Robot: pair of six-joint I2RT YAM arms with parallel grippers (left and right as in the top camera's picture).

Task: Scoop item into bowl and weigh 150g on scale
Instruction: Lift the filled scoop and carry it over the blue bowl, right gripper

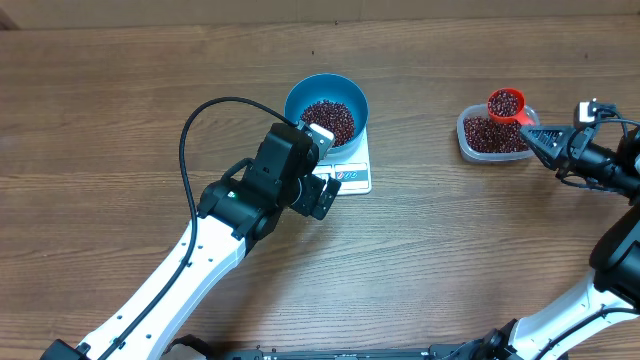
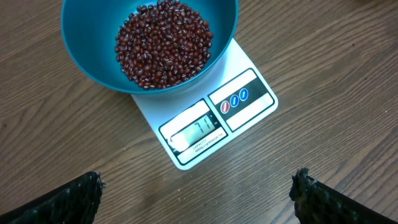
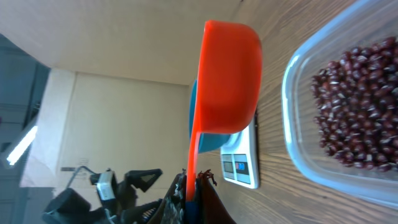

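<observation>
The blue bowl (image 1: pixel 327 108) sits on the white scale (image 1: pixel 350 176), partly filled with dark red beans (image 2: pixel 163 43). The bowl (image 2: pixel 93 56) and scale (image 2: pixel 205 130) show close up in the left wrist view. My left gripper (image 2: pixel 198 193) hovers open over bare wood just in front of the scale. My right gripper (image 1: pixel 545 138) is shut on the handle of an orange scoop (image 1: pixel 505 104), which holds beans above the clear tub (image 1: pixel 492 135). In the right wrist view the scoop (image 3: pixel 227 81) hangs left of the tub (image 3: pixel 345 112), fingers (image 3: pixel 205 199) clamped on its handle.
The left arm (image 1: pixel 200 260) stretches from the lower left across the wooden table (image 1: pixel 120 120). The right arm (image 1: pixel 610 260) occupies the right edge. The tub stands at the far right, apart from the scale.
</observation>
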